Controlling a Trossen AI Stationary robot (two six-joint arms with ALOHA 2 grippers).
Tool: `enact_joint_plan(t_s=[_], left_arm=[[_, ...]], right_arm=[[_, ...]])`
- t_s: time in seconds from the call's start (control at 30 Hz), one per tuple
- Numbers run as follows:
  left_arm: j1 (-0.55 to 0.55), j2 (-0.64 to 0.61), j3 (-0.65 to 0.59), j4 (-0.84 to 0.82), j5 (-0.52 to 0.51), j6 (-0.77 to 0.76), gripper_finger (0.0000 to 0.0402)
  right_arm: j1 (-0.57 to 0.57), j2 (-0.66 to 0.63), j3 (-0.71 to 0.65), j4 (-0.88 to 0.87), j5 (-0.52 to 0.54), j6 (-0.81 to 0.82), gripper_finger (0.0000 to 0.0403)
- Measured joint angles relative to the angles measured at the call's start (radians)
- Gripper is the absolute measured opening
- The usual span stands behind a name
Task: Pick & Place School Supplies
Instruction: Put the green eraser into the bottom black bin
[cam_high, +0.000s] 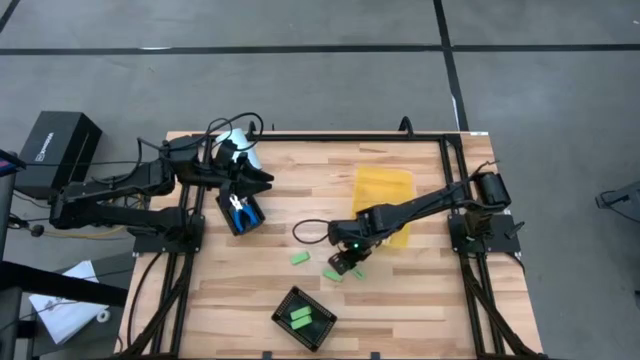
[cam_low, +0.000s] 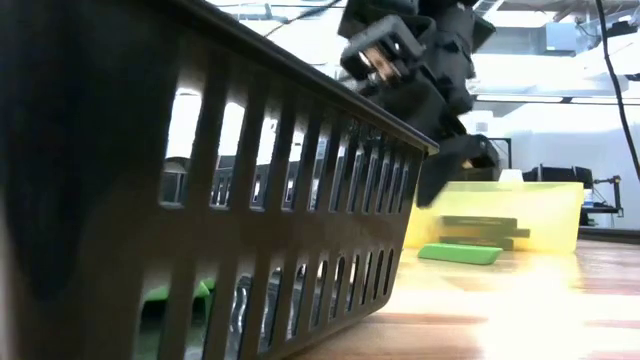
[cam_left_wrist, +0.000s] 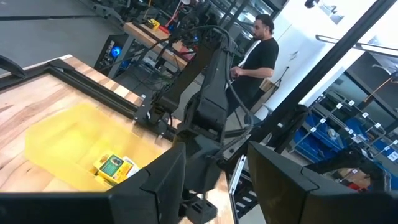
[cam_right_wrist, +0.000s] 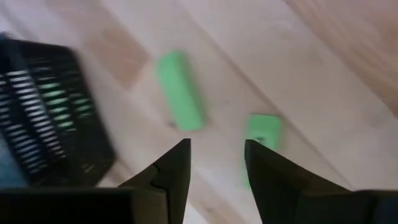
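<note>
No text, brand, number or sign can be read. White lettering on the black box (cam_high: 58, 145) beside the tabletop and the green-white label on the pack (cam_left_wrist: 112, 168) in the bin are illegible.

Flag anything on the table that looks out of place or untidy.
Green pieces lie loose on the wood near the right gripper, while others already sit in the black tray at the front edge. That tray sits askew to the table edge. Nothing looks damaged.

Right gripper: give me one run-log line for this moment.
right gripper: open, empty | position: over loose green pieces | black tray: holds green pieces | left gripper: open, waiting
</note>
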Motion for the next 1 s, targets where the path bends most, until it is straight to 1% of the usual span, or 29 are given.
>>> enact_joint_plan(t_s=[0.1, 0.17, 0.27, 0.33, 0.5, 0.63, 0.73, 0.8, 0.87, 1.0], left_arm=[[0.0, 0.0, 0.0, 0.004, 0.0, 0.0, 0.0168], [0.0, 0.0, 0.0, 0.005, 0.0, 0.0, 0.0168], [0.0, 0.0, 0.0, 0.005, 0.0, -0.001, 0.0168], [0.0, 0.0, 0.0, 0.005, 0.0, -0.001, 0.0168], [0.0, 0.0, 0.0, 0.005, 0.0, 0.008, 0.0168], [0.0, 0.0, 0.0, 0.005, 0.0, 0.026, 0.0168], [0.0, 0.0, 0.0, 0.005, 0.0, 0.026, 0.0168], [0.0, 0.0, 0.0, 0.004, 0.0, 0.027, 0.0168], [0.0, 0.0, 0.0, -0.001, 0.0, 0.04, 0.0168], [0.0, 0.0, 0.0, -0.022, -0.002, 0.087, 0.0168]], right_arm=[[-0.001, 0.0, 0.027, -0.006, 0.0, 0.001, 0.0146], [0.003, 0.0, 0.044, -0.005, 0.0, 0.029, 0.0145], [0.044, 0.0, 0.064, -0.005, 0.005, 0.087, 0.0141], [0.094, 0.0, 0.071, -0.003, 0.007, 0.139, 0.0138], [0.216, 0.0, 0.071, -0.01, 0.087, 0.326, 0.0139], [0.239, 0.0, 0.071, -0.002, 0.137, 0.394, 0.0145], [0.23, 0.01, 0.071, 0.065, 0.192, 0.403, 0.0148], [0.209, 0.027, 0.071, 0.127, 0.207, 0.373, 0.0148], [0.18, 0.049, 0.072, 0.188, 0.2, 0.337, 0.0147], [0.127, 0.084, 0.092, 0.177, 0.16, 0.242, 0.0142]])
